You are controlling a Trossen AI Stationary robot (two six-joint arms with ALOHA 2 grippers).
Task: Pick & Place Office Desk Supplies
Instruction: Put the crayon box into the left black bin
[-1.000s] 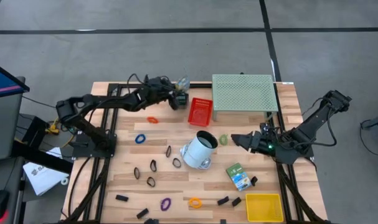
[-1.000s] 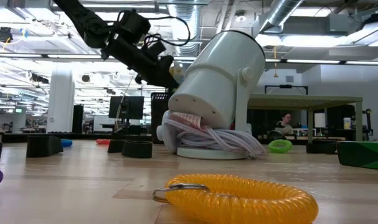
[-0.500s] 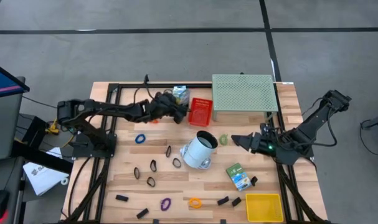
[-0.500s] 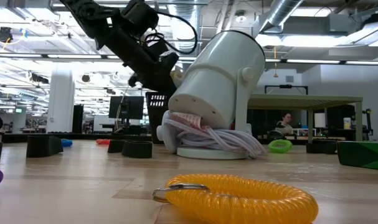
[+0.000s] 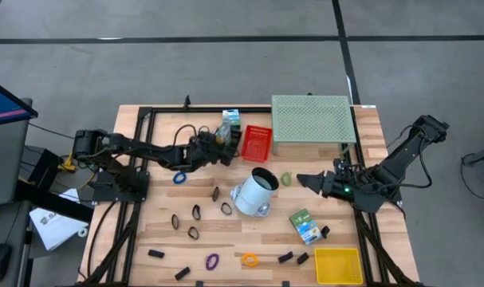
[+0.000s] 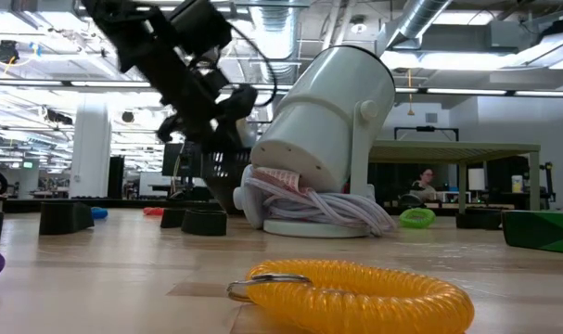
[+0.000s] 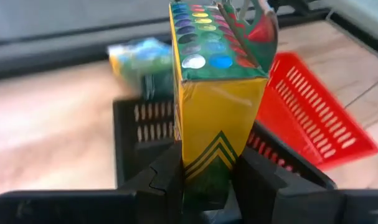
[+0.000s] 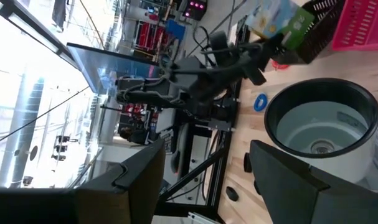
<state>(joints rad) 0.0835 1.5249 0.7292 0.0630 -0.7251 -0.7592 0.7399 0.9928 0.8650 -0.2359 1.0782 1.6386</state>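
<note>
My left gripper point(image 5: 220, 143) point(image 7: 204, 171) is shut on a yellow-green crayon box point(image 7: 213, 81) beside the black basket point(image 7: 142, 124) and the red basket point(image 5: 256, 142). A second crayon box point(image 5: 230, 117) shows at the black basket, blurred in the left wrist view. Another box point(image 5: 305, 226) lies flat on the table. My right gripper point(image 5: 300, 180) point(image 8: 207, 165) hovers open at the right, facing a white tilted cup point(image 5: 253, 192). Rubber-band rings point(image 5: 179, 177) and black binder clips point(image 5: 155, 254) lie loose on the table. My left gripper pinches the crayon box's lower end point(image 7: 204, 163) between its two fingers, one on each broad face. The fingers come from the table's left, slanting down. The box stands up out of the fingers, its opened flap end away from them, lifted clear of the table.
A green mesh riser point(image 5: 312, 119) stands at the far right and a yellow tray point(image 5: 337, 265) at the near right corner. A green ring point(image 5: 286, 178), a purple ring point(image 5: 212, 260) and an orange coil point(image 5: 249, 259) point(image 6: 355, 292) lie around the cup.
My left gripper has swung from the table's far edge toward the near edge and sunk lower, rolling about its own axis, with the crayon box still in its fingers. My right arm has kept still.
</note>
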